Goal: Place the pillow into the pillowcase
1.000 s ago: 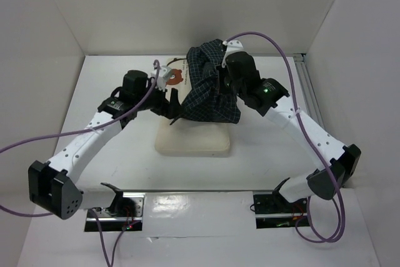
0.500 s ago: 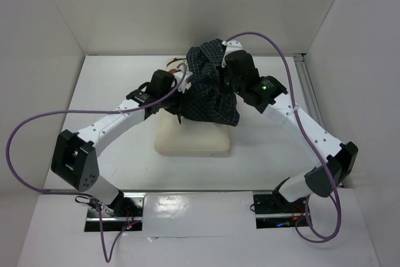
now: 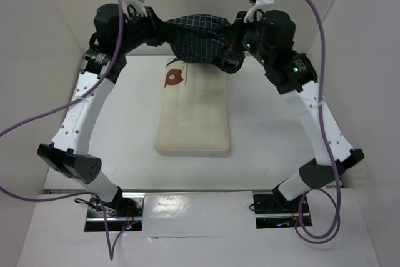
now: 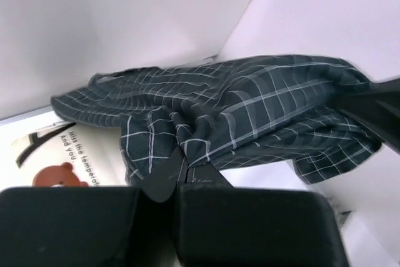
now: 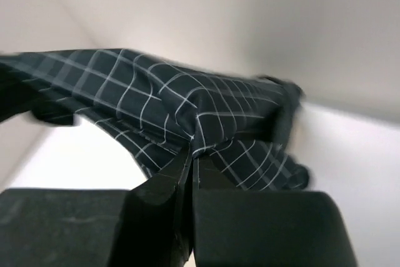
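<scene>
The cream pillow (image 3: 192,117) lies flat in the middle of the table, its bear print (image 3: 173,78) at the far end; a corner of the pillow (image 4: 56,154) with lettering shows in the left wrist view. The navy checked pillowcase (image 3: 200,40) hangs stretched in the air above the pillow's far end, held between both arms. My left gripper (image 3: 161,29) is shut on its left end, fabric (image 4: 206,110) pinched between the jaws at my left gripper (image 4: 181,161). My right gripper (image 3: 236,37) is shut on its right end, cloth (image 5: 187,110) bunched at my right gripper (image 5: 192,154).
White walls close in the table on the left, back and right. A metal rail (image 3: 307,85) runs along the right edge. Purple cables (image 3: 315,23) loop from both wrists. The arm bases (image 3: 119,207) sit at the near edge.
The left gripper has shut on the pillowcase. Both arms have lifted it off the pillow and toward the back wall, spreading it sideways and uncovering the bear print.
</scene>
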Robot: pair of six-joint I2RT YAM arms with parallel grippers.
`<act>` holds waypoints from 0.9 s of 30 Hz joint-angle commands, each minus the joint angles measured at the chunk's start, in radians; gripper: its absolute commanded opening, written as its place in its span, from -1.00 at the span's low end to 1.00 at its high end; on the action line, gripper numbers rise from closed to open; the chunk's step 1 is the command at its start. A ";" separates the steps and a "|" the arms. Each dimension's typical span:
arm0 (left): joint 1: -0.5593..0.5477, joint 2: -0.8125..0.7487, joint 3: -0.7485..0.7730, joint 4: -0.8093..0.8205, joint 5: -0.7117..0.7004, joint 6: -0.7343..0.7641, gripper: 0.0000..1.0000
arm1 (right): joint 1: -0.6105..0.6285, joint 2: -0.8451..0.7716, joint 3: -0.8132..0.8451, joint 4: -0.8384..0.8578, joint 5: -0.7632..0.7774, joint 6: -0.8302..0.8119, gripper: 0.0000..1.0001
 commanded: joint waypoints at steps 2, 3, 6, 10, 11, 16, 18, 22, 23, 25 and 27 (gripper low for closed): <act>0.227 -0.156 -0.040 0.106 0.056 -0.168 -1.00 | -0.037 -0.185 -0.075 0.041 -0.096 -0.096 -0.95; 0.257 -0.168 -0.077 0.106 0.066 -0.168 -1.00 | -0.037 -0.206 -0.178 0.067 -0.223 -0.096 -0.95; 0.375 -0.223 -0.194 0.106 0.078 -0.212 -1.00 | 0.054 -0.235 -0.357 0.173 -0.358 -0.052 -0.95; 0.481 -0.286 -0.362 0.117 0.055 -0.257 -1.00 | 0.300 -0.165 -0.582 0.309 -0.408 0.042 -0.78; 0.513 -0.295 -0.381 0.117 0.046 -0.272 -1.00 | 0.408 -0.103 -0.582 0.322 -0.408 0.042 -0.44; 0.581 -0.262 -0.411 0.071 0.066 -0.282 -1.00 | 0.553 0.018 -0.516 0.138 -0.117 0.007 0.51; 0.607 -0.252 -0.411 0.062 0.089 -0.282 -1.00 | 0.468 -0.054 -0.563 0.151 -0.084 0.039 0.47; 0.630 -0.252 -0.411 0.062 0.089 -0.282 -1.00 | 0.239 -0.123 -0.666 0.139 -0.093 0.128 0.17; 0.645 -0.263 -0.411 0.062 0.089 -0.282 -1.00 | 0.158 -0.111 -0.666 0.123 -0.093 0.137 0.17; 0.660 -0.272 -0.401 0.062 0.089 -0.282 -1.00 | 0.098 -0.087 -0.666 0.072 -0.093 0.149 0.39; 0.688 -0.282 -0.379 0.062 0.089 -0.292 -1.00 | 0.038 -0.044 -0.645 0.061 -0.043 0.160 0.72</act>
